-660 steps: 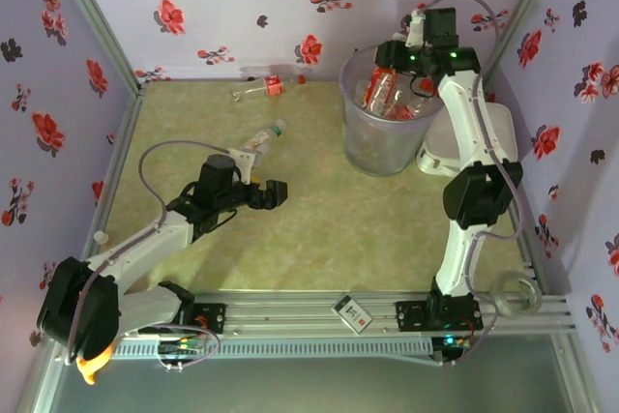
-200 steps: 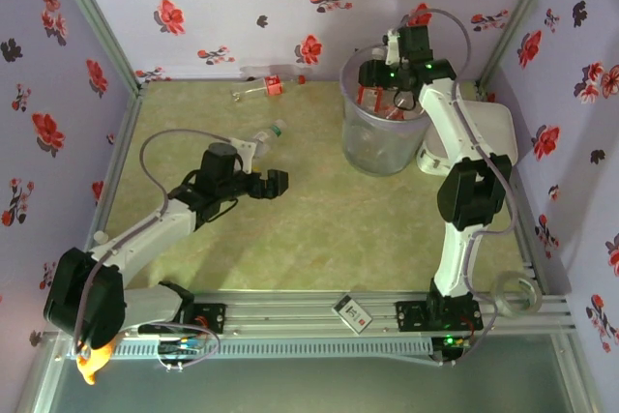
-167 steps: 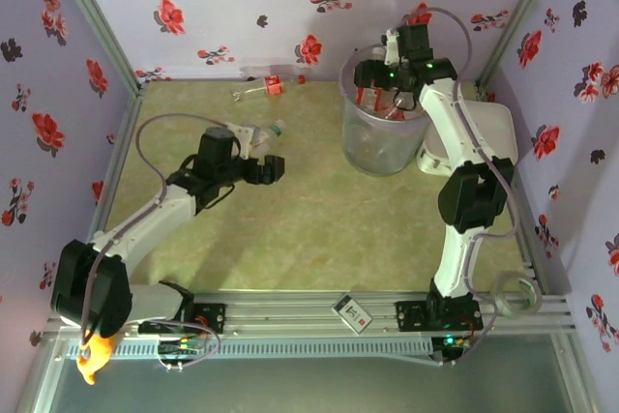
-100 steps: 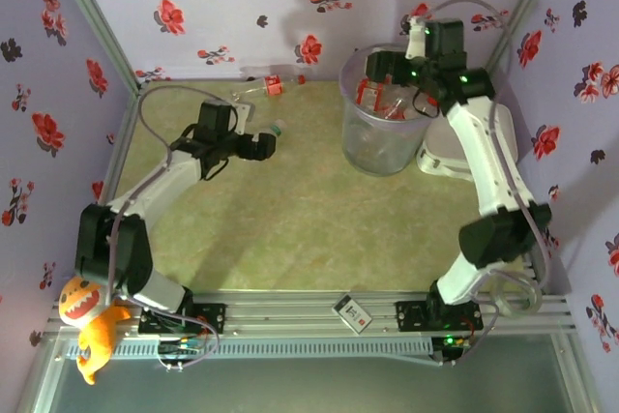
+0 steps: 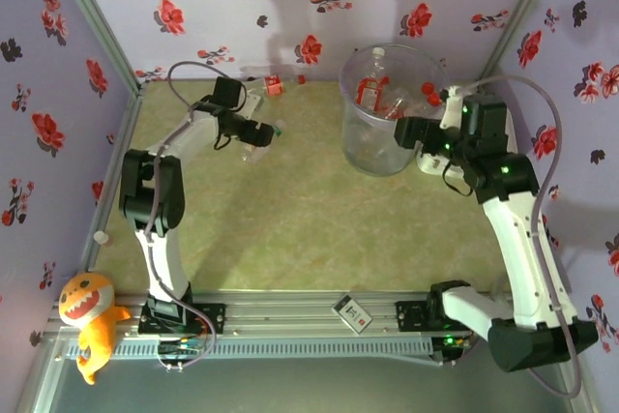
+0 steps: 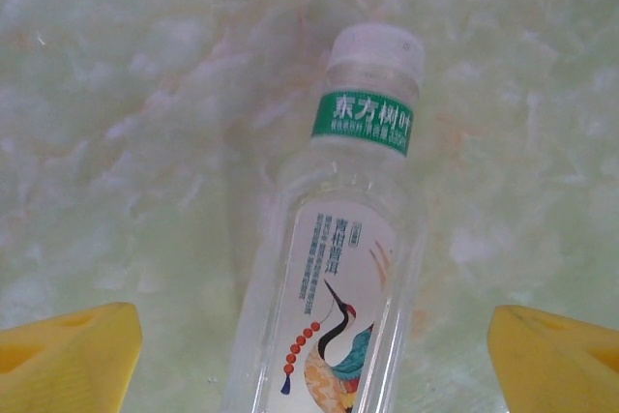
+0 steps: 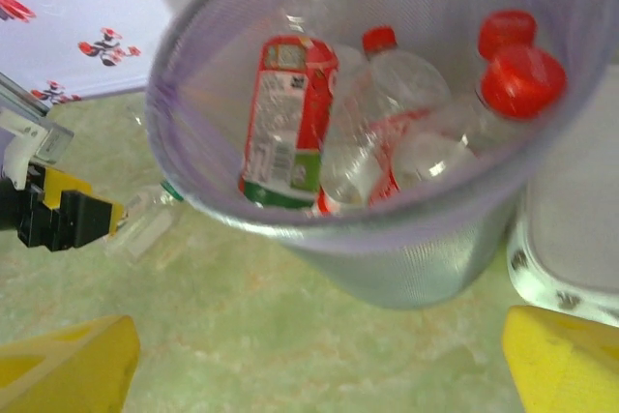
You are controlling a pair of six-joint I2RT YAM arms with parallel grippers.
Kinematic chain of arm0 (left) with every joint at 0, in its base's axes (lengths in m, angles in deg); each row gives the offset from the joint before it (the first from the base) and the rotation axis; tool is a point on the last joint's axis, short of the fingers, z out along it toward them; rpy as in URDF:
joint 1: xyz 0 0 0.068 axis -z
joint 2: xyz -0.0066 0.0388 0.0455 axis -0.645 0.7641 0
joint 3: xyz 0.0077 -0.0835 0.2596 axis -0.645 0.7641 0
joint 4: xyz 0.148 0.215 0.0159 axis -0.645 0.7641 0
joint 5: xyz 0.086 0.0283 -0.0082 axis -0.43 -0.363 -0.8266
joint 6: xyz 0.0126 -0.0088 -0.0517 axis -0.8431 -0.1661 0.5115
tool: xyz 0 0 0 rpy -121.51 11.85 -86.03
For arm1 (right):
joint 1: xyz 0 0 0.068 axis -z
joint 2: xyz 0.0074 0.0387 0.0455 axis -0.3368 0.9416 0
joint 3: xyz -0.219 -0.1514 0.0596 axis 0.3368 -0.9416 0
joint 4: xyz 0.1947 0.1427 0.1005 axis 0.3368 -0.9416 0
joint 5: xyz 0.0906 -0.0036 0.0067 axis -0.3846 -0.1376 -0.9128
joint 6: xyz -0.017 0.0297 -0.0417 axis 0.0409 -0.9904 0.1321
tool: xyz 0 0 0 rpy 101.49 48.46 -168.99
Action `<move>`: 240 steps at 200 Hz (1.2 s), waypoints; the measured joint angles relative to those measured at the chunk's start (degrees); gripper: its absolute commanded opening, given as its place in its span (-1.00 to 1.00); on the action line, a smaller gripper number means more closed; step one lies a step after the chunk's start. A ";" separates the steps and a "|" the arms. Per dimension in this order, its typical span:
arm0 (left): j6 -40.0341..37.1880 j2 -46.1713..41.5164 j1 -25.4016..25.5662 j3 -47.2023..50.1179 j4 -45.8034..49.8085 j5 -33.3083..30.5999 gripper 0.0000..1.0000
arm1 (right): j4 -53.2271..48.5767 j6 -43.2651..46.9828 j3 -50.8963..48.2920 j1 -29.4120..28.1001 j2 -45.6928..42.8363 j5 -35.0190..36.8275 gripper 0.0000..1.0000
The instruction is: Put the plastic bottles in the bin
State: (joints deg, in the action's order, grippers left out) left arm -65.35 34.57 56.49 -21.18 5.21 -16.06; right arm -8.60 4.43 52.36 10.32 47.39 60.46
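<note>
White-capped bottle (image 6: 338,268) laid flat at 9 o'clock of bin (image 5: 372,147), straddled by left gripper (image 6: 309,355), jaws apart, untouched: pickup judged next. Right gripper (image 7: 314,365) held at bin's 4 o'clock, jaws apart, empty. Red-labelled bottles (image 7: 290,123) contained in bin.

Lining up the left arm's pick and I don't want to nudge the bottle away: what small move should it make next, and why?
Probably lower the left gripper straight down and close on the bottle. In the wrist view the bottle lies on the table between the open yellow fingers, roughly centred, white cap pointing away, and nothing grips it yet.
</note>
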 measured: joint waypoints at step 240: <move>2.54 -15.89 1.60 16.35 -1.01 5.64 0.07 | 12.74 -11.87 -3.91 -23.15 9.18 0.87 0.91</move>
State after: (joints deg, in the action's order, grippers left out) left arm -62.81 18.68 58.08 -4.84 4.20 -10.42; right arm 4.14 -7.44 48.45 -12.83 56.57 61.34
